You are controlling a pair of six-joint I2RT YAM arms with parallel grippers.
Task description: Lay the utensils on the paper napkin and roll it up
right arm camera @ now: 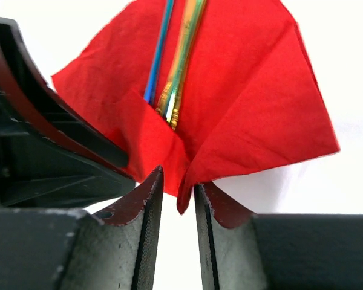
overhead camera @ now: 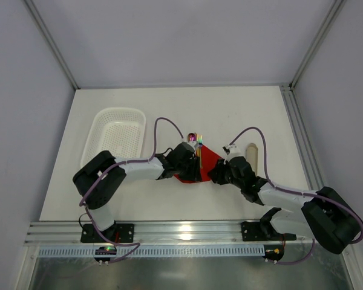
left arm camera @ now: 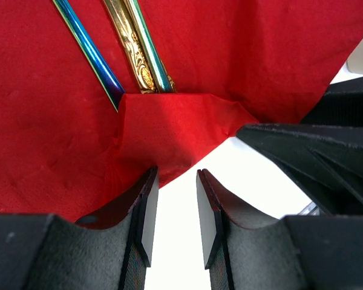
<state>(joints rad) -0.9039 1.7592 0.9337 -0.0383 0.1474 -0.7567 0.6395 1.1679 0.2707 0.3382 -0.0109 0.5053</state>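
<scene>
The red paper napkin (overhead camera: pixel 210 157) lies mid-table with the utensils (overhead camera: pixel 197 144) on it, their heads sticking out past its far edge. In the left wrist view the blue and gold handles (left arm camera: pixel 133 48) run under a folded-up corner of the napkin (left arm camera: pixel 230 60). My left gripper (left arm camera: pixel 175 208) stands open just short of that fold, with bare table between its fingers. My right gripper (right arm camera: pixel 175 202) is open too. A lifted point of the napkin (right arm camera: pixel 248 90) hangs down between its jaws, unpinched. The utensil handles (right arm camera: pixel 175 66) show beyond it. Both grippers meet at the napkin's near corner (overhead camera: pixel 202 175).
A white perforated basket (overhead camera: pixel 103 130) sits at the left. A beige oblong tray (overhead camera: pixel 251 154) lies right of the napkin, close behind the right arm. The right gripper's dark finger (left arm camera: pixel 302 145) crowds the left wrist view.
</scene>
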